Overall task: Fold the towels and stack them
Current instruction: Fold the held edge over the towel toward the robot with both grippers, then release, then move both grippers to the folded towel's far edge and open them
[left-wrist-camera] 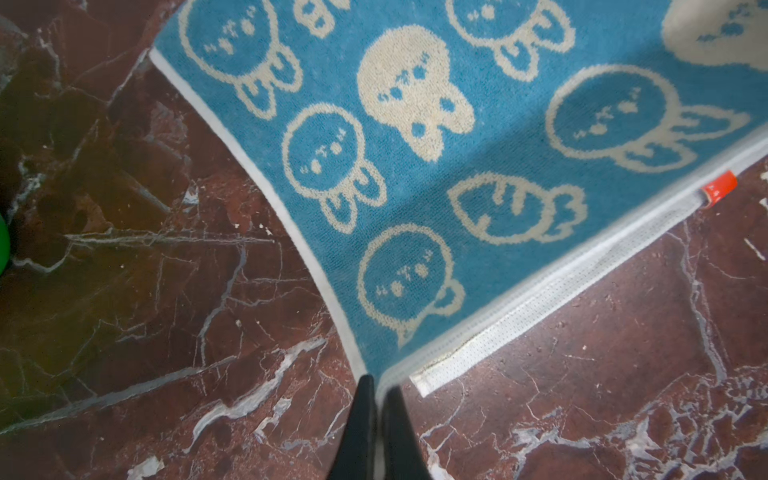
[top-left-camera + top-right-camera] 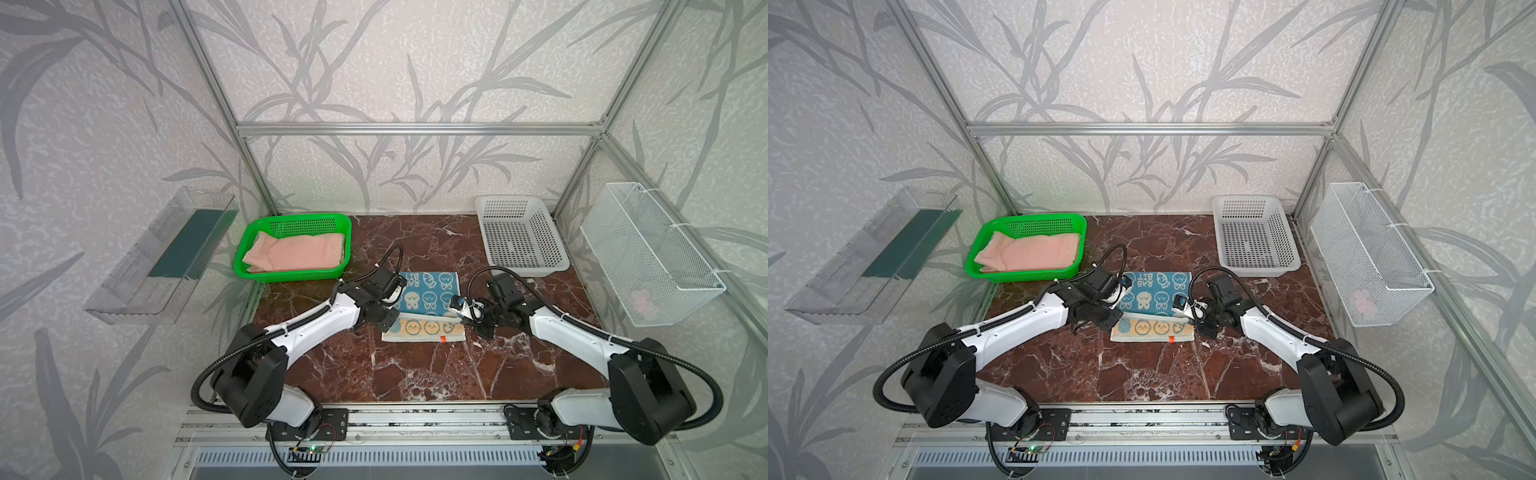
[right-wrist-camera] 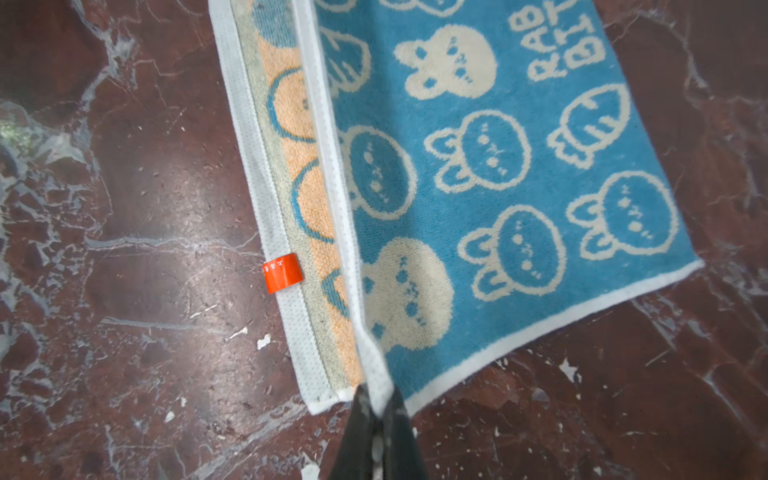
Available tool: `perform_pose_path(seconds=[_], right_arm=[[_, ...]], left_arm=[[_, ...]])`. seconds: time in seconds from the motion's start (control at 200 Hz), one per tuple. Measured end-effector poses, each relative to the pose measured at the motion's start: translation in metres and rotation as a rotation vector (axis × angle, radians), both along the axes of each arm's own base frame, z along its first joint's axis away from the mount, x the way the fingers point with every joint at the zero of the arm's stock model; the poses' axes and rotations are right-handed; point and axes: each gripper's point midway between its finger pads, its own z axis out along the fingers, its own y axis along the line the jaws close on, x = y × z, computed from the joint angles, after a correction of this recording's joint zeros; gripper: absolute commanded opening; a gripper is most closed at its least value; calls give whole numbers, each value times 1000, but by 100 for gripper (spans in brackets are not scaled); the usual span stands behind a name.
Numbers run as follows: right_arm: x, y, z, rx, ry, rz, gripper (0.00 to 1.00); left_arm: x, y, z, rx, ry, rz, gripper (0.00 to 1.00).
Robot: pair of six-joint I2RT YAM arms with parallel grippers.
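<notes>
On the left wall hangs a clear plastic tray (image 2: pixel 162 257), off the marble table (image 2: pixel 415 374). Next comes a green basket (image 2: pixel 291 218) at the table's far left corner, and the pink towel (image 2: pixel 297 251) lies folded inside it, filling most of its floor. To the right of the basket, the left arm reaches in towards the middle of the table. The left gripper (image 1: pixel 378 382) has its black fingers pressed together on the near left corner of the teal towel (image 2: pixel 428 293), pinching the white hem where two edges meet. The teal towel lies spread in the middle of the table, its pale rabbit faces and the letters "RAB BIT" facing up. Along its near edge a cream-and-orange layer (image 2: pixel 424 328) with blue-outlined round faces shows as a strip from underneath, with a small red tag (image 2: pixel 443 339) on its white hem. This strip is the teal towel's other face. The right gripper (image 3: pixel 376 395) is clamped on the teal towel's near right corner, the hem caught between its fingers. Further right, a white slotted basket (image 2: pixel 544 232) stands at the table's far right corner. A white wire basket (image 2: pixel 652 257) hangs on the right wall.
</notes>
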Motion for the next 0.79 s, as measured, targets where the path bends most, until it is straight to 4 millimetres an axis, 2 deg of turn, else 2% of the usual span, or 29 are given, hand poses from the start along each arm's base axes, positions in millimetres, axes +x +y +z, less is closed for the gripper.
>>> perform_pose_path(seconds=[0.175,0.31,0.42,0.535,0.575,0.59,0.595,0.605,0.72,0.795], right_arm=[[-7,-4,-16,-65,39,6,8],[-11,-3,-21,-95,47,21,21],[-14,-4,-24,-122,51,29,32],[-18,-8,-26,-160,60,32,39],[-19,-10,-26,-178,63,34,40],[-19,-10,-25,-182,63,34,40],[-19,-10,-25,-185,63,34,40],[-19,-11,-25,-187,63,33,40],[-17,-11,-14,-205,46,33,42],[-15,-10,1,-190,13,30,44]], left_arm=[[-6,-5,-9,39,10,-39,0],[-10,-4,-17,77,23,-55,5],[-15,1,-26,119,57,-61,22],[-24,4,-32,148,92,-77,37],[-27,4,-31,153,101,-87,53],[-28,3,-31,150,105,-85,86],[-28,3,-31,151,106,-90,92],[-29,3,-31,153,105,-97,98],[-33,-4,-23,143,112,-117,99],[-32,-8,-12,117,88,-123,99]])
